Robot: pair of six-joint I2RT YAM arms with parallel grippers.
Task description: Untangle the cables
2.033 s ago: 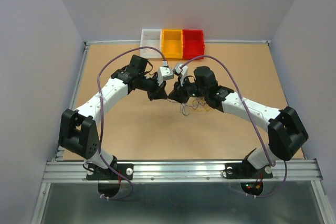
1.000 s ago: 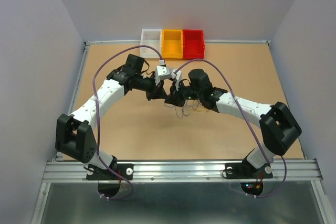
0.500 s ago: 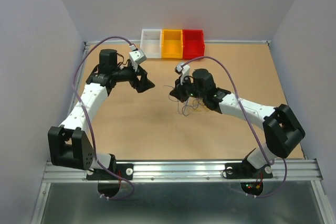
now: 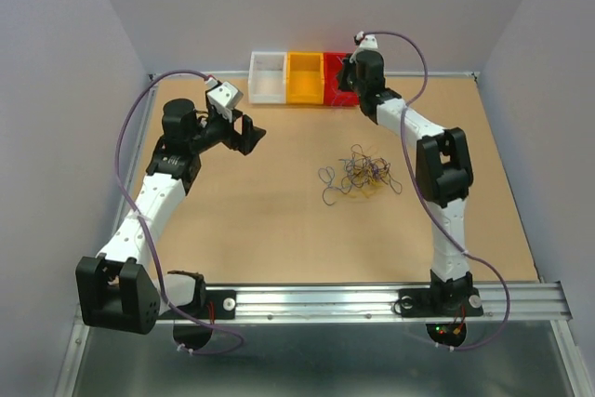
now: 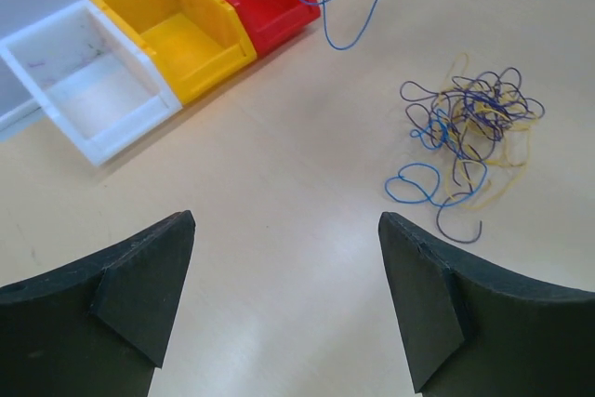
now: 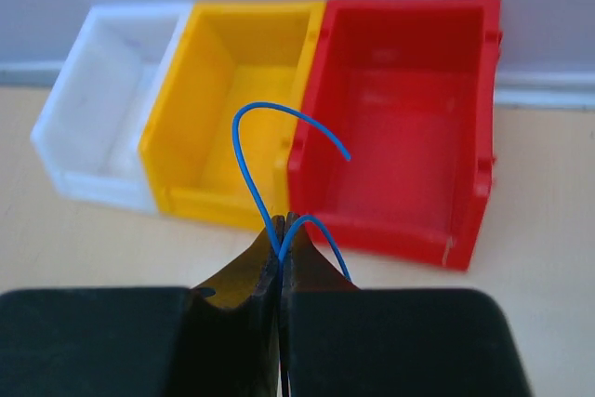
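Observation:
The cables [image 4: 361, 174] lie as a loose tangle of thin purple, yellow and blue loops on the tan table; the left wrist view shows the cables [image 5: 469, 123] at the right. My right gripper [image 6: 281, 230] is shut on a single blue cable [image 6: 244, 151], which curls up out of the tips. That gripper [image 4: 347, 79] hangs at the front of the red bin [image 4: 342, 95], far behind the tangle. In the left wrist view the blue cable [image 5: 346, 16] dangles from it. My left gripper [image 5: 286, 220] is open and empty over bare table, left of the tangle [image 4: 251, 137].
Three open bins stand in a row at the table's far edge: white bin [image 4: 267, 92], yellow bin [image 4: 304, 95] and the red bin [image 6: 400, 230]. All three look empty. Grey walls close in the table on three sides.
The left gripper let go, opened and swung away to the left. The right arm pulled one blue cable out of the bunch and carried it back to the bins. The tangle now lies free.

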